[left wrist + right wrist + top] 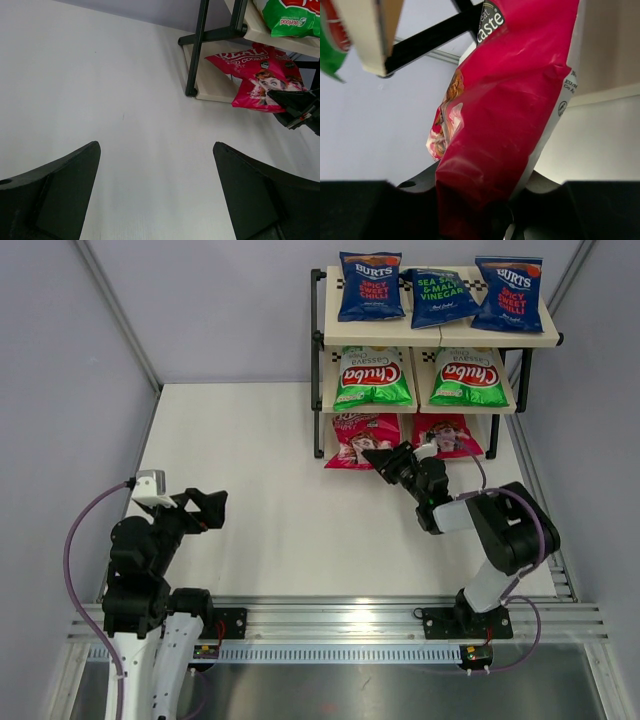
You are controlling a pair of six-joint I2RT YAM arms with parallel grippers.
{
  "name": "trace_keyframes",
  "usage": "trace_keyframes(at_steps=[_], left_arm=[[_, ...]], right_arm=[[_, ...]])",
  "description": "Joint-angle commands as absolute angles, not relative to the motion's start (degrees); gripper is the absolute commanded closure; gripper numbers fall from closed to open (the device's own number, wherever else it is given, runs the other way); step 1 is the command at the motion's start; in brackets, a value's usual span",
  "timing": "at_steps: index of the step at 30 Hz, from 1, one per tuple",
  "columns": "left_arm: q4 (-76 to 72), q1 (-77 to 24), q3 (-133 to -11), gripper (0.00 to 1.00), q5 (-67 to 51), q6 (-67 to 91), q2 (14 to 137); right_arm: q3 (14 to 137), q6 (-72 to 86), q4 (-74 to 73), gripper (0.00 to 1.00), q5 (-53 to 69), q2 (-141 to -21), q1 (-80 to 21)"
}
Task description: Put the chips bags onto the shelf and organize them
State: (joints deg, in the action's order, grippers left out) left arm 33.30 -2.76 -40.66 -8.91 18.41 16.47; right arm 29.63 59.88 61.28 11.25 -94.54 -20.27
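Right gripper [485, 202] clenched on near edge of left pink bag [505, 110], long axis running up-frame into shelf [440, 338], upper right; left gripper [212, 508] spread, empty, lower left, well apart.

The tabletop [270, 470] lies open left of and in front of the shelf [440, 338], giving broad passage. All 3 tiers are filled: 3 BURTS bags [370, 285] on top, 2 Chuba bags [373, 377] in the middle, 2 REAL bags [455, 430] at the bottom. The right gripper [380, 458], its fingers [360, 210] clamped on the left REAL bag [352, 436], blocks the bottom tier's front. Black posts [318, 390] flank the openings.
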Motion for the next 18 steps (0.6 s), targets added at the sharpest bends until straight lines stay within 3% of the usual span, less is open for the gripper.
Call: trace_keyframes(at_steps=[1, 8, 14, 18], left_arm=[[30.5, -3.3, -40.3, 0.01, -10.4, 17.4, 15.7], [30.8, -4.9, -40.3, 0.01, -9.8, 17.4, 15.7], [30.8, -5.1, -40.3, 0.01, -9.6, 17.5, 15.8], [30.9, -5.2, -40.3, 0.01, -9.5, 17.6, 15.8]], right_arm=[[33.6, 61.8, 72.8, 0.65, 11.2, -100.4, -19.5], [33.8, 71.5, 80.7, 0.62, 11.2, -113.6, -18.4], [32.2, 73.4, 76.3, 0.52, 11.0, -110.4, -18.5], [32.8, 73.0, 65.8, 0.47, 10.2, -105.9, -18.5]])
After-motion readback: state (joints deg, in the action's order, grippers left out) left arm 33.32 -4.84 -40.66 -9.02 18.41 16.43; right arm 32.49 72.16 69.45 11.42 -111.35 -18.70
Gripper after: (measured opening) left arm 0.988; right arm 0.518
